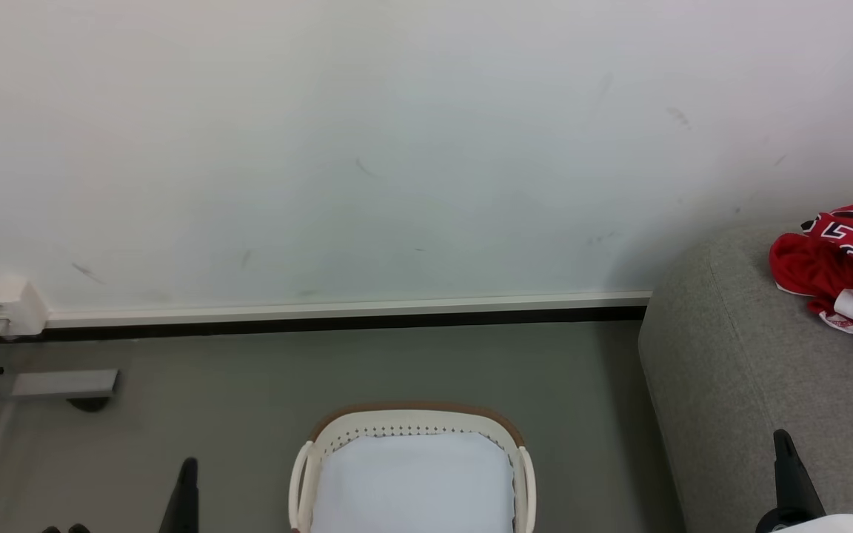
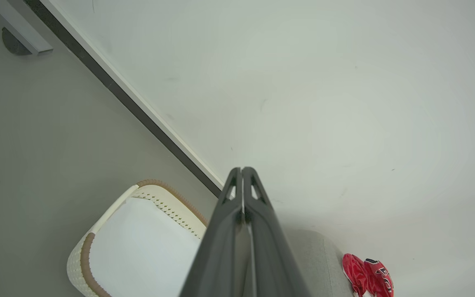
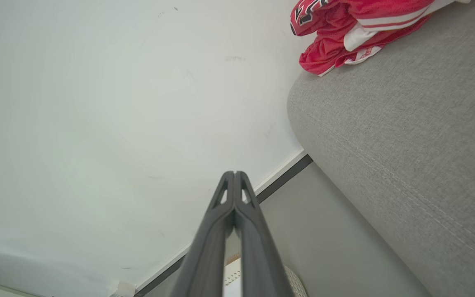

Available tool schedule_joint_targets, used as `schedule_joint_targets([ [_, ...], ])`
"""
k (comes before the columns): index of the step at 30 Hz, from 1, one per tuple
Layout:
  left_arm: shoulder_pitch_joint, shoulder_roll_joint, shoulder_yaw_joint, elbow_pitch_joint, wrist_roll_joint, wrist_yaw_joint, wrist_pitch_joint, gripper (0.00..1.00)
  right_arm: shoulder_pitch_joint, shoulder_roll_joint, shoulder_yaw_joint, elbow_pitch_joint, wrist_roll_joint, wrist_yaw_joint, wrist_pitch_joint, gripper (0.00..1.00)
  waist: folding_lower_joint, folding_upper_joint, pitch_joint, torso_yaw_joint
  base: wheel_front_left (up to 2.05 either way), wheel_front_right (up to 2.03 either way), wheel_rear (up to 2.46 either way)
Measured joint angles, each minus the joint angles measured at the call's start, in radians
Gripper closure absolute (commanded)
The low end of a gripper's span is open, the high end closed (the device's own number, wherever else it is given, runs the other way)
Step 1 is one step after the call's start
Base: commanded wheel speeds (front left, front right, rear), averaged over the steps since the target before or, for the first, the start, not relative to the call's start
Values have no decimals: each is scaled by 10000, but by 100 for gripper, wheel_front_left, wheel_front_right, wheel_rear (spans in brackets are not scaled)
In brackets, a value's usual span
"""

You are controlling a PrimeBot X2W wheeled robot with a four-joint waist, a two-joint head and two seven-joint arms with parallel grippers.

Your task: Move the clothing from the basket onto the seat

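As the wrist views show, the left gripper (image 2: pixel 242 171) has its two dark fingers pressed together tip to tip with nothing between them, and the right gripper (image 3: pixel 235 174) is likewise clenched and empty. In the head view the left fingers rise at the lower left over the grey floor (image 1: pixel 249 385), and the right fingers rise at the lower right in front of the seat (image 1: pixel 730 370); neither touches anything. Between them the basket (image 1: pixel 415 411) stands on the floor, its brown rim towards the wall (image 1: pixel 397 148). Its interior shows a flat pale white surface; whether that is cloth or the basket's bottom cannot be told. The seat stands just to the right of the basket, its rounded end against the wall. The clothing (image 1: pixel 841 259) lies crumpled on top of the seat near that end, red with white trim and block lettering, well apart from the basket and from both grippers.
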Motion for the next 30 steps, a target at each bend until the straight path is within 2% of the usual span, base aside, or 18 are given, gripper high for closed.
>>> schedule_joint_targets([
  [30, -496, 2, 205, -42, -3091, -165, 849, 100, -200, -27, -244, -353, 3313, 0, 821, 100, 0, 0, 95, 49, 0, 0, 0],
])
